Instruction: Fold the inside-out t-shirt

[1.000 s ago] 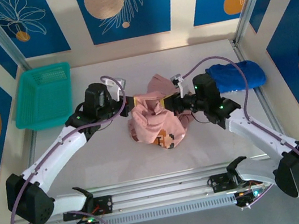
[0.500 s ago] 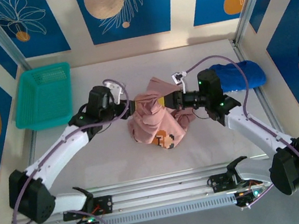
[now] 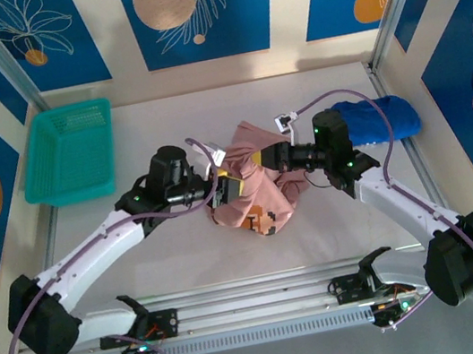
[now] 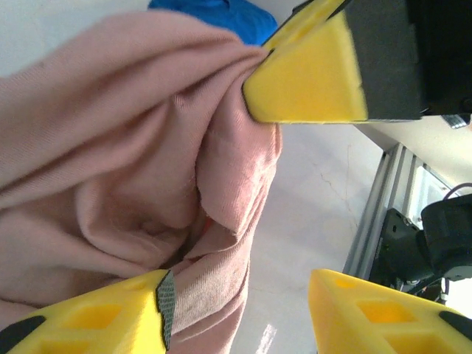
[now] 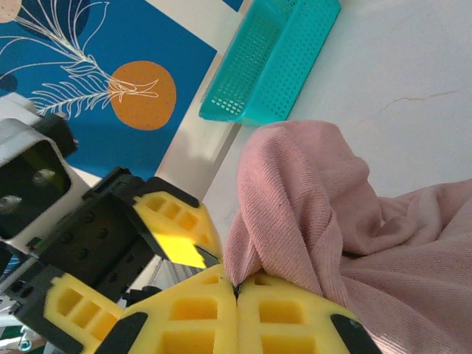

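Mid-table point(image 3: 186, 254), between the basket point(image 3: 69, 155) and the blue garment point(image 3: 386, 120), the right gripper point(image 5: 237, 289) pinches a raised ridge of the crumpled t-shirt point(image 3: 272, 196), fingers pressed together on the cloth. The left gripper point(image 4: 242, 284), fingers spread wide and holding nothing, faces that fold, apparently to take a second hold for spreading the shirt.

White arms point(image 3: 94, 251), black joints point(image 3: 167, 166), yellow tool pads point(image 5: 287, 313), purple cables point(image 3: 336, 93)
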`<act>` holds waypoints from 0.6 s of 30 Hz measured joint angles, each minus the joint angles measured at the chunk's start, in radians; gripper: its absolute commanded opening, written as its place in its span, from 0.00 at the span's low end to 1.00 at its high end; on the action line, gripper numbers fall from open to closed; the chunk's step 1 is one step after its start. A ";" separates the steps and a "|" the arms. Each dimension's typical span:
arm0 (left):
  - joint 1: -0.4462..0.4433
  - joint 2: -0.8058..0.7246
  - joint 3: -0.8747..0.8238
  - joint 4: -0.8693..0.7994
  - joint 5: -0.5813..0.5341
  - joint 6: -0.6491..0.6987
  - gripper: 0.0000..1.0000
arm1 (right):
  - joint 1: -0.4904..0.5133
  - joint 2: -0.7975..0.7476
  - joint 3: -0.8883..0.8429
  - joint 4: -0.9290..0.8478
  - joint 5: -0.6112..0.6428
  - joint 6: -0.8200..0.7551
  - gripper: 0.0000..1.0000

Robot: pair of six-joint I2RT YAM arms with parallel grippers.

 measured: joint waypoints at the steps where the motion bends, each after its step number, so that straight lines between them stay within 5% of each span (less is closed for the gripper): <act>1: 0.000 0.010 0.004 0.000 0.009 -0.002 0.49 | 0.000 0.000 0.000 0.000 0.000 0.000 0.00; 7: 0.000 0.069 0.045 0.043 0.058 -0.032 0.33 | 0.000 0.000 0.000 0.000 0.007 0.003 0.00; 14: 0.000 0.117 0.072 0.084 0.077 -0.061 0.03 | -0.005 -0.006 -0.014 -0.005 0.014 0.002 0.00; 18: 0.000 0.122 0.076 0.090 0.082 -0.070 0.00 | -0.005 -0.021 -0.014 -0.040 0.050 -0.016 0.03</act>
